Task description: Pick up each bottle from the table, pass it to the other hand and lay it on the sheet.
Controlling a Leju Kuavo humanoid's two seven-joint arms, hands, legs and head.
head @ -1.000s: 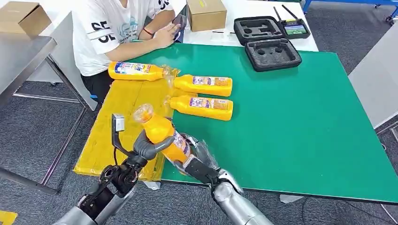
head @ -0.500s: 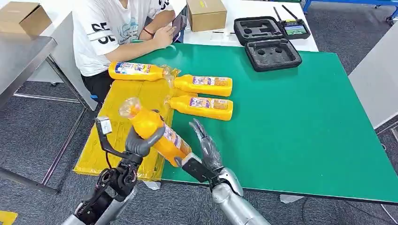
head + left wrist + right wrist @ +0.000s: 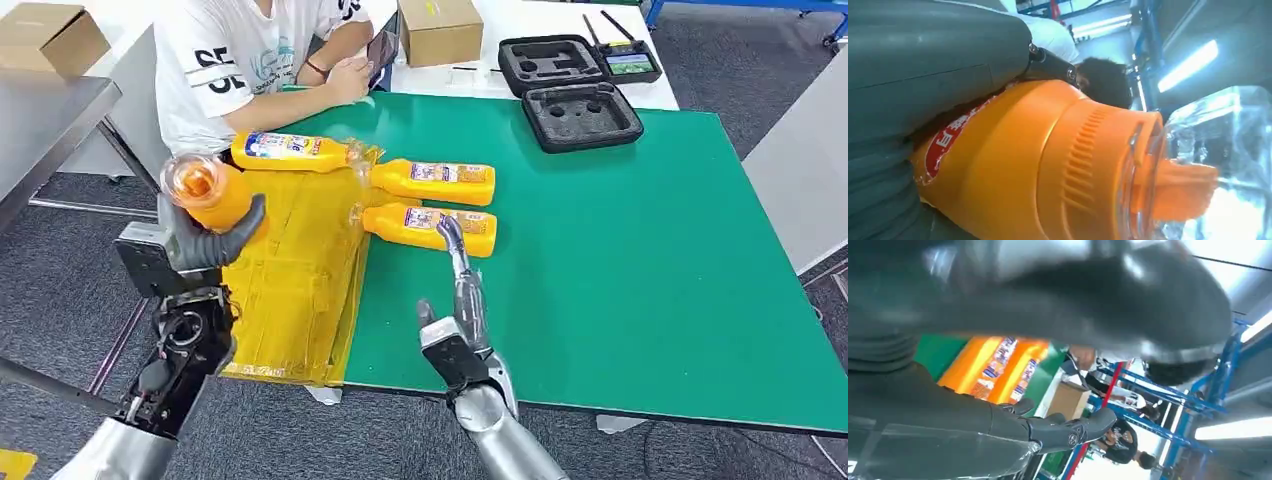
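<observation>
Gripping bottle (image 3: 208, 193), left hand (image 3: 205, 238) beyond sheet (image 3: 290, 290) edge

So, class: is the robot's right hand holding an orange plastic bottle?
No: the right hand is open and empty above the green table; the left hand grips the orange bottle.

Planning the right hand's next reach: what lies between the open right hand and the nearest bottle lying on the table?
In the head view, only bare green table lies between the right hand and the nearest bottle; its raised fingertips overlap the bottle's edge.

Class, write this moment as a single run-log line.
left hand: holds bottle raised over yellow sheet | right hand: open, empty, above green table | handover: done | placement: pending
</observation>
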